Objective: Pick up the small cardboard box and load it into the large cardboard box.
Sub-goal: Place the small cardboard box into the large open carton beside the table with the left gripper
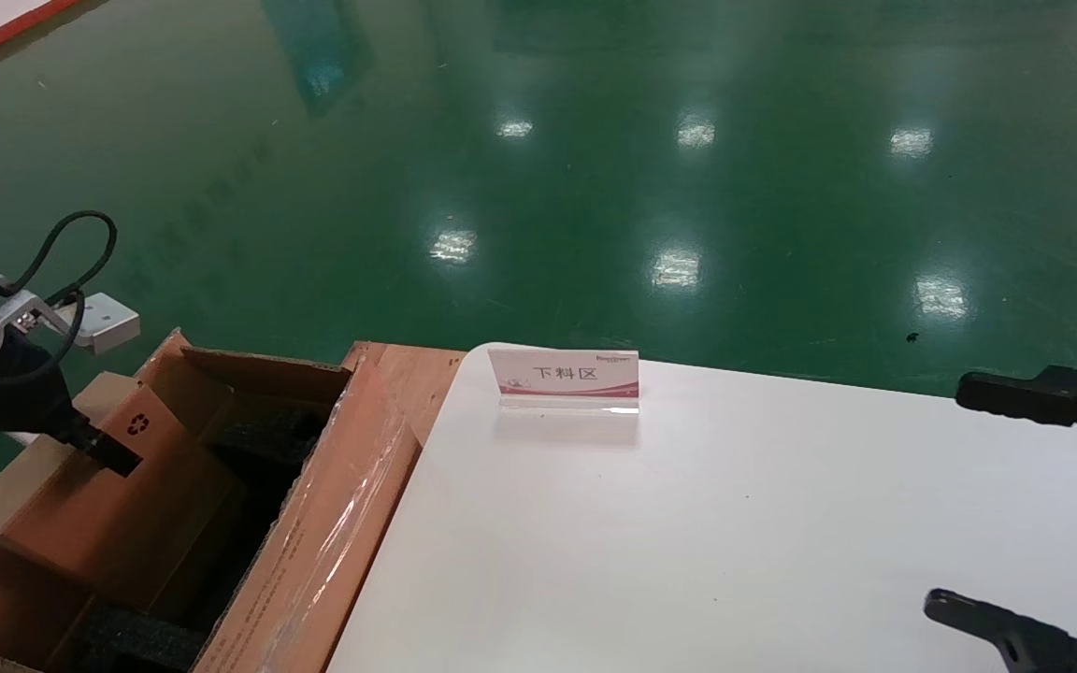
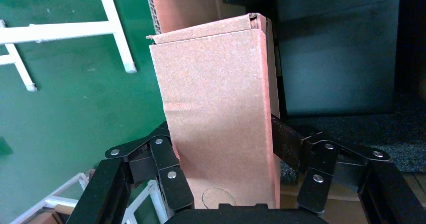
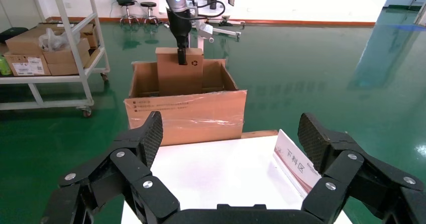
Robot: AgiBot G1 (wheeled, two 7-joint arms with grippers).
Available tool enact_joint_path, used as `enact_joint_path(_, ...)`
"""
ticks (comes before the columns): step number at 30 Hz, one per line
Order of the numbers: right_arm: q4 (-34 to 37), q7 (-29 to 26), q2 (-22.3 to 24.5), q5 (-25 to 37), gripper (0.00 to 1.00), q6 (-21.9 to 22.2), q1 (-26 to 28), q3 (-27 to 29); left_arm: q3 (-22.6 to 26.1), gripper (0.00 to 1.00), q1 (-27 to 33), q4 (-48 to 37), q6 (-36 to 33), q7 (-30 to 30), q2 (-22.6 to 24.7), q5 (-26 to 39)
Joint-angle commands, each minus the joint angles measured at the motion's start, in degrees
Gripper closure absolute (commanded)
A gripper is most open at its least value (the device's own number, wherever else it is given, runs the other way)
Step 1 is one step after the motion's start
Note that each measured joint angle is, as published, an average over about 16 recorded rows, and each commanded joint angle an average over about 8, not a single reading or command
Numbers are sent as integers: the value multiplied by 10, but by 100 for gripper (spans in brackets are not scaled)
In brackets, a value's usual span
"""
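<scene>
My left gripper (image 1: 108, 449) is shut on the small cardboard box (image 1: 141, 411), a plain brown box with a black recycling mark. It holds the box upright over the open large cardboard box (image 1: 314, 523), with the lower end down between the carton's walls. In the left wrist view the small cardboard box (image 2: 216, 108) stands between the two black fingers (image 2: 168, 176), with black foam (image 2: 351, 128) beyond it. From the right wrist view, the held small box (image 3: 173, 76) rises out of the large carton (image 3: 186, 116). My right gripper (image 1: 948, 495) hovers open and idle over the table's right side.
The white table (image 1: 688, 542) stands right of the carton, with a white-and-red sign card (image 1: 564, 379) near its far edge. The carton's near flap carries shiny tape (image 1: 351, 486). Black foam (image 1: 267, 439) lines the inside. A cart with boxes (image 3: 50, 38) stands beyond on the green floor.
</scene>
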State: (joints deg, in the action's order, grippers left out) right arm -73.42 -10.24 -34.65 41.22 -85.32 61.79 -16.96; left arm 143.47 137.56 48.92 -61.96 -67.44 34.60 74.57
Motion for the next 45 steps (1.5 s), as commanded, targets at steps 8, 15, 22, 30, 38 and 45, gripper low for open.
enact_joint_path(8,0,0,0,0,0,0,0,0,-1,100,-32,-16,15,-2,4,-8)
enact_joint_path(15,0,0,0,0,0,0,0,0,-3,84,-55,-31,21,0,10,-18)
enact_joint_path(22,0,0,0,-1,0,0,0,-1,0,0,-67,-45,19,-1,17,-19)
enact_joint_path(30,0,0,0,-1,0,0,0,-1,1,0,-67,-46,18,-1,17,-17)
enact_joint_path(38,0,0,0,-1,0,0,0,-1,0,0,-65,-43,18,0,16,-17)
enact_joint_path(45,0,0,0,-1,0,0,0,-1,-1,0,-63,-41,19,1,15,-17)
